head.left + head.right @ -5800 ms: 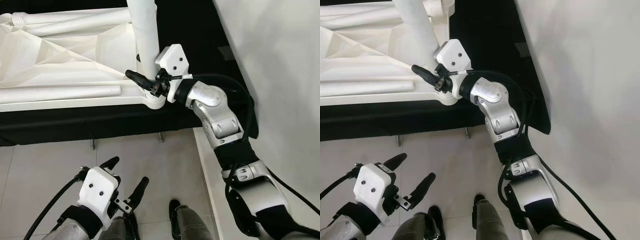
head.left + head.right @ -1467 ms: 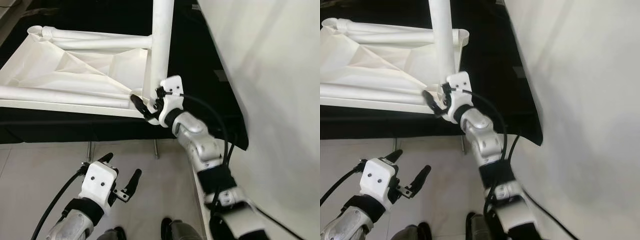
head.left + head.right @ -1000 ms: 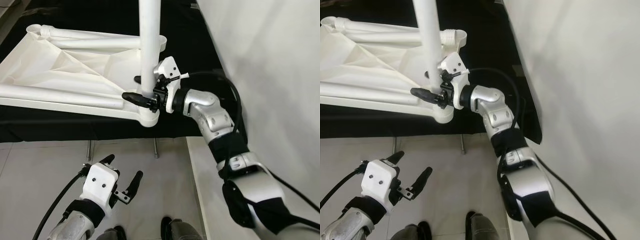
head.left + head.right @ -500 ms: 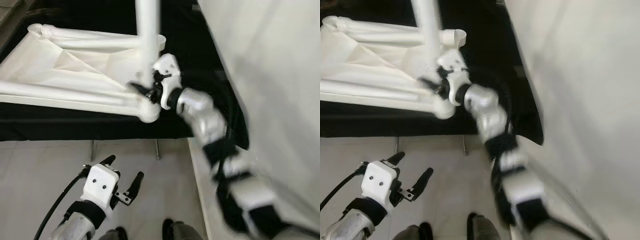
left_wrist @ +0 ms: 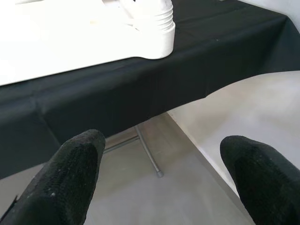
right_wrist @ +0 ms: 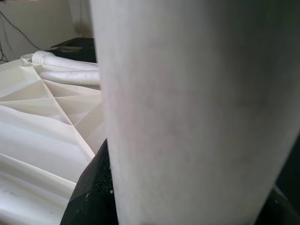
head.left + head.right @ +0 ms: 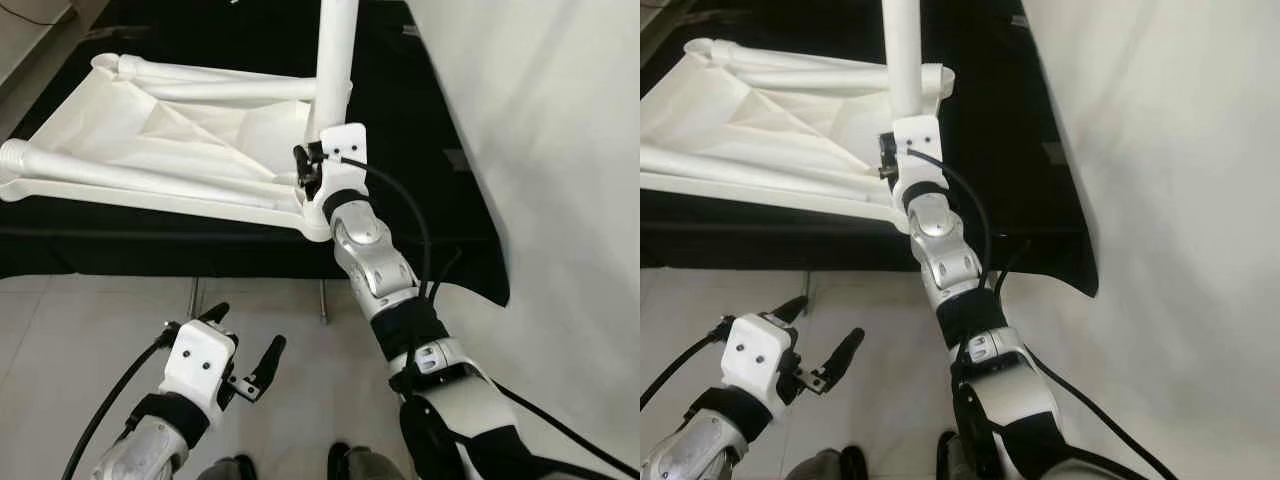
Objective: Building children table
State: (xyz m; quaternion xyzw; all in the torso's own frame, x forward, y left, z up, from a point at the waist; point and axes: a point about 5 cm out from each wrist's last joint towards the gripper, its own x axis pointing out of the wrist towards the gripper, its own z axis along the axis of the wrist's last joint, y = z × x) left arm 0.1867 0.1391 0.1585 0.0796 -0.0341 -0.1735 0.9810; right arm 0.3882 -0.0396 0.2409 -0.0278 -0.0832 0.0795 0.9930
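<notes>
Right gripper [image 7: 312, 172] has swung round the upright leg [image 7: 335, 55], fingers clamped on its base at the tabletop [image 7: 120, 125] corner. Left gripper [image 7: 240, 345] hangs low, wide apart. One leg standing; others lie loose, likely unfitted.

Silver arms, white wrist housings, black cables

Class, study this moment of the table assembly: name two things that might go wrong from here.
1. The right gripper grips the upright leg only near its base, so the leg may tilt or cross-thread.
2. That corner of the tabletop lies near the black table's edge; pushing might slide it off.
</notes>
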